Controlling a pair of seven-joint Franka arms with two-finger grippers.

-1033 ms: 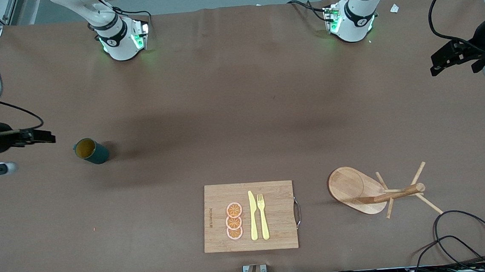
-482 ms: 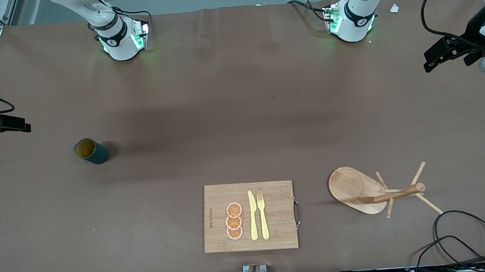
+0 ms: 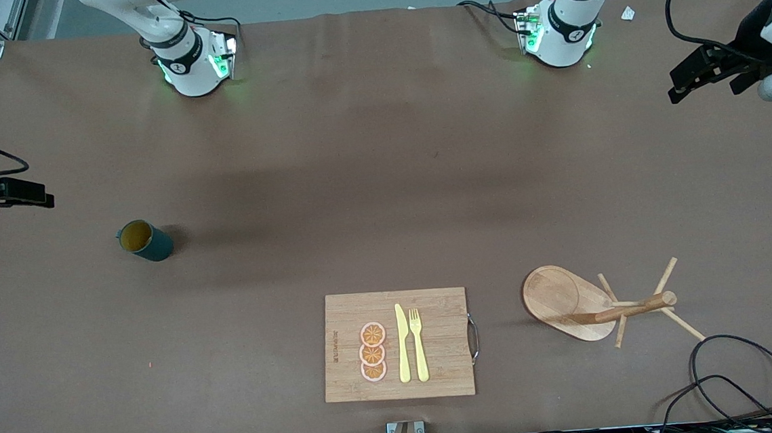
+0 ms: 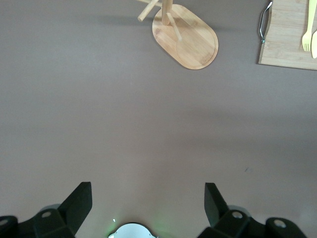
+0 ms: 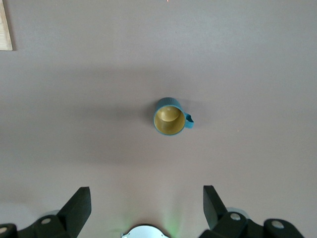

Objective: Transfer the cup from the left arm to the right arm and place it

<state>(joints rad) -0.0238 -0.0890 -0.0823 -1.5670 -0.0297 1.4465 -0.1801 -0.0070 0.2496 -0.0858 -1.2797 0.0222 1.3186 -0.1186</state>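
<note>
Nearest the front camera you have the wooden cutting board (image 3: 397,345), lying flat on the brown table (image 3: 383,176), with three orange slices (image 3: 372,352) in a row on it and a yellow knife (image 3: 402,343) and yellow fork (image 3: 419,344) side by side next to them; a metal handle (image 3: 474,338) sits on the board's edge toward the left arm's end. Beside the board, toward that same end, you see a wooden mug tree (image 3: 610,306) on its oval base, and black cables (image 3: 743,375) loop on the table's corner nearer the camera. Farther from the camera, toward the right arm's end, the cup (image 3: 144,240) stands upright on the bare table, yellow inside showing, nothing touching it; in the right wrist view the cup (image 5: 171,117) shows its handle sticking out to one side. The right gripper (image 3: 17,195) hangs in the air over the table's edge at its own end, well apart from the cup, fingers spread wide and empty. The left gripper (image 3: 699,76) hangs over the table at the left arm's end, its fingers likewise spread with nothing between them. Farthest away, both arm bases stand along the table's edge.
</note>
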